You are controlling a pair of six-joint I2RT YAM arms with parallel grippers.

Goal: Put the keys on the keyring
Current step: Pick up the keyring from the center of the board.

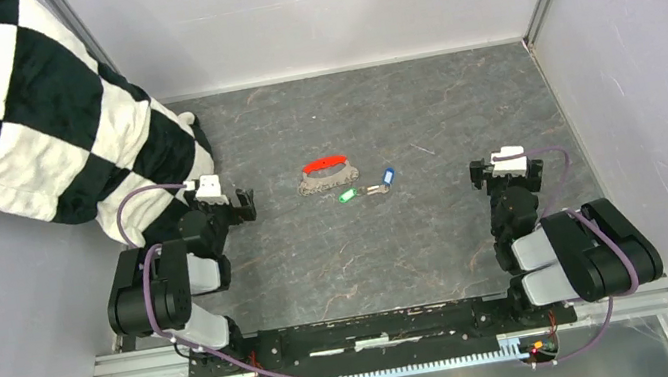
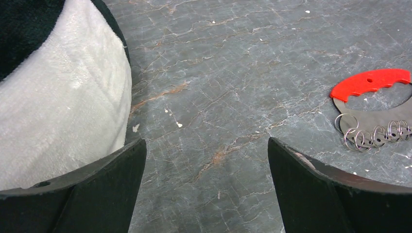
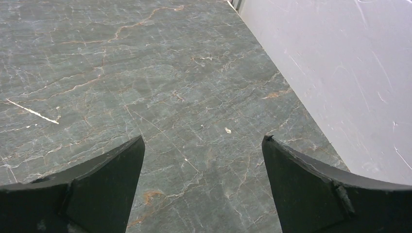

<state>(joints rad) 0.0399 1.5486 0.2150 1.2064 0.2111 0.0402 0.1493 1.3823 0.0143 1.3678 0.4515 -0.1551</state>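
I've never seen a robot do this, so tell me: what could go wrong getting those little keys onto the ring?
The green-headed silver key and blue-headed silver key lie flat, close together; pinching one may nudge the other. The thin metal rings near the red plastic handle are bunched, so threading could miss. The black-and-white checkered plush sits right beside the left hand and might snag it.

Black-and-white checked plush cushion (image 1: 23, 106) lay slumped over the far-left corner of the grey veined surface (image 1: 402, 259), pale walls (image 1: 322, 8) stood round that surface, small white flecks (image 2: 179, 124) dotted it
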